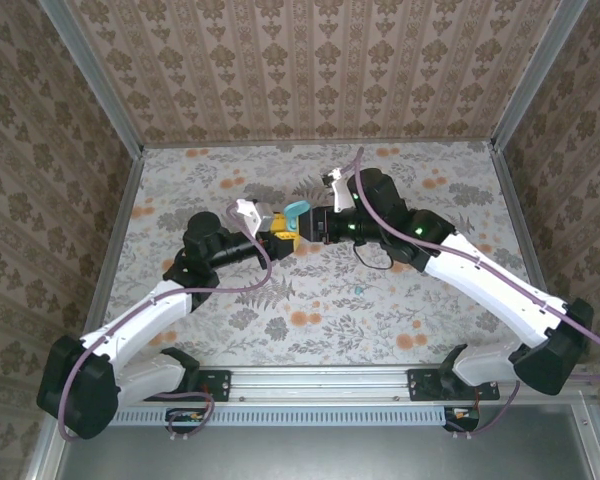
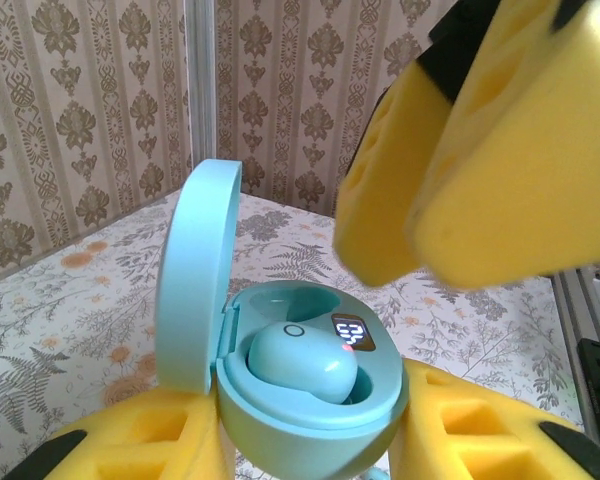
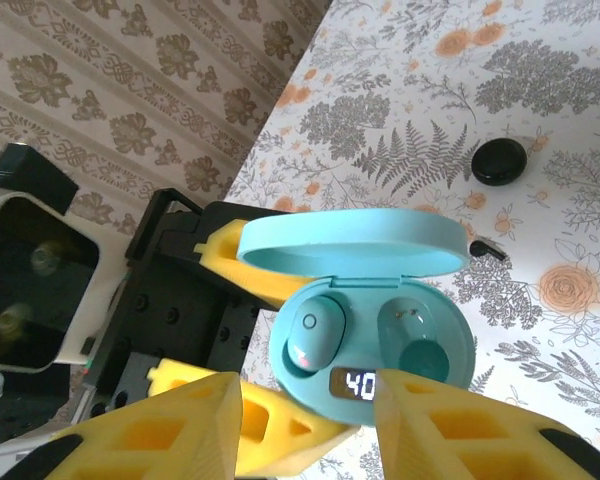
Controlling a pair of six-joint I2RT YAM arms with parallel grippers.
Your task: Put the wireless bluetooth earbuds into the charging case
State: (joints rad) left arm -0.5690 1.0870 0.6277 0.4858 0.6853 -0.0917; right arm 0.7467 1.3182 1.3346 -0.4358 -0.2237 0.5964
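Charging case (image 3: 352, 248): lid open, clamped in left claw (image 1: 278, 238) above desk (image 1: 380, 300). We count one earbud (image 3: 315, 335) seated, one socket empty. Right claw (image 3: 310, 400): jaws apart, empty. Remaining, we judge: second earbud.

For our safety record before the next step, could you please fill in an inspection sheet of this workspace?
Surface: floral-patterned table, flat.
Job's things: charging case open, display lit; one teal earbud seated, other slot empty.
Clutter: black round disc; small dark piece beside the lid, unidentifiable.
Grippers: left gripper shut on the case; right gripper open, near the case.
Cables: purple cable along each arm.
Surroundings: patterned walls, metal frame.
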